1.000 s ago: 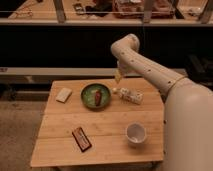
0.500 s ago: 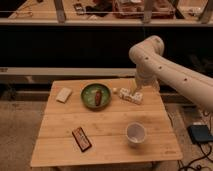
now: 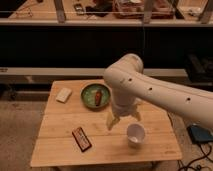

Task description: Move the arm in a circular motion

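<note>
The arm (image 3: 155,90) is thick and cream-white, with small dark dots along its side. It reaches in from the right edge, bends at a rounded elbow (image 3: 127,67) and drops toward the wooden table (image 3: 60,135). The gripper (image 3: 120,120) hangs at its end, well above the middle of the table, between the green bowl (image 3: 89,94) and the white cup (image 3: 135,133). It holds nothing that I can see.
The bowl holds a red-brown item (image 3: 98,97). A pale block (image 3: 63,94) lies at the far left, and a dark red packet (image 3: 81,138) near the front. Dark shelving (image 3: 75,45) stands behind the table. A blue object (image 3: 200,134) lies on the floor at the right.
The arm has swung left and toward the front. The elbow moved from the right back to mid-table, the gripper came from the far edge to the middle and now covers the white item there.
</note>
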Controlling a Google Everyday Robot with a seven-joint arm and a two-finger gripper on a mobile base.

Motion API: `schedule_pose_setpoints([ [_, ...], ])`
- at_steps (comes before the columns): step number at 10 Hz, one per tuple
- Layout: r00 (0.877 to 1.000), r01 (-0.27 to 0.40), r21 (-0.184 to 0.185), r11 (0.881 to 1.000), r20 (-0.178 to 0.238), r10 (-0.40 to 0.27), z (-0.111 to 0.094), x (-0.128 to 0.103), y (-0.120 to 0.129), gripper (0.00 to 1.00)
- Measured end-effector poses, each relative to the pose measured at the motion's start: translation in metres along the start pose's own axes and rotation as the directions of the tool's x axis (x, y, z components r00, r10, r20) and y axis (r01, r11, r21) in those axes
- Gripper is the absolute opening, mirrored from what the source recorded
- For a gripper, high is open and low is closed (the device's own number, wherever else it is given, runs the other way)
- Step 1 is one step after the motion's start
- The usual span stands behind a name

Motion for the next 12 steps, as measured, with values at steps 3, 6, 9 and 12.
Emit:
schedule_pose_setpoints([
  [3, 0.972, 0.229, 0.155, 0.961, -0.079, -0.219, 0.011, 0.049, -0.095, 0.75],
  [6, 0.902, 0.412, 0.200, 0.889, -0.228, -0.367, 0.056, 0.179, -0.133, 0.75],
  [9, 0.871, 0.410, 0.052, 0.910, -0.316, -0.375, 0.079, 0.306, -0.021, 0.75],
  [12, 0.861, 0.300, -0.103, 0.948, -0.399, -0.316, 0.039, 0.362, 0.101, 0.75],
])
